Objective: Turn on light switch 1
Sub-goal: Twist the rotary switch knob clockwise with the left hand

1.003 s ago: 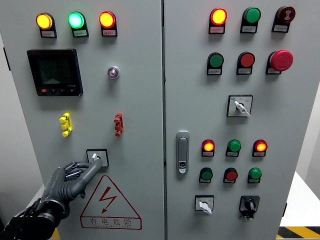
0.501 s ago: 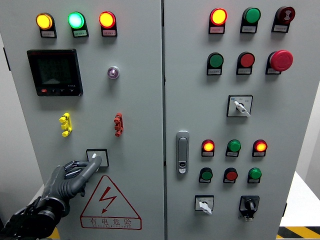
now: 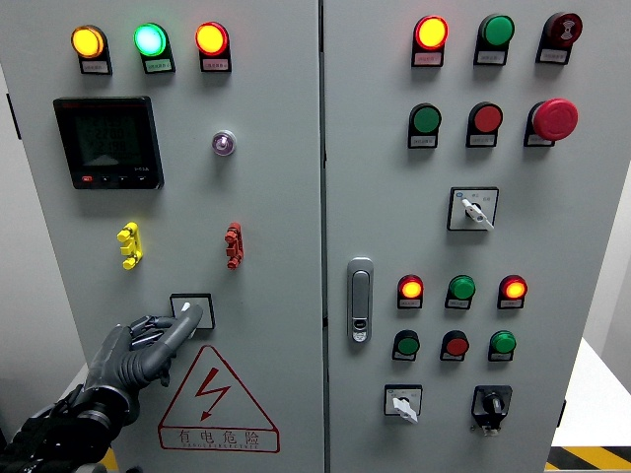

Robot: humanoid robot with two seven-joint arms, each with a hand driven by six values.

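Note:
Light switch 1 (image 3: 193,302) is a small square black-framed rotary switch with a white lever, low on the left cabinet door above the red warning triangle. My left hand (image 3: 148,347), dark grey, comes up from the lower left. One finger (image 3: 182,324) is stretched out and lies across the middle of the switch, touching the white lever. The other fingers are curled and hold nothing. The right hand is out of view.
Yellow (image 3: 128,245) and red (image 3: 233,245) toggles sit above the switch, with a black meter (image 3: 108,142) and lit indicator lamps higher up. The door handle (image 3: 360,300) and more buttons, rotary switches and a red emergency button (image 3: 554,119) are on the right door.
The left arm has stayed in place at the lower left. The fingertip stays on the switch.

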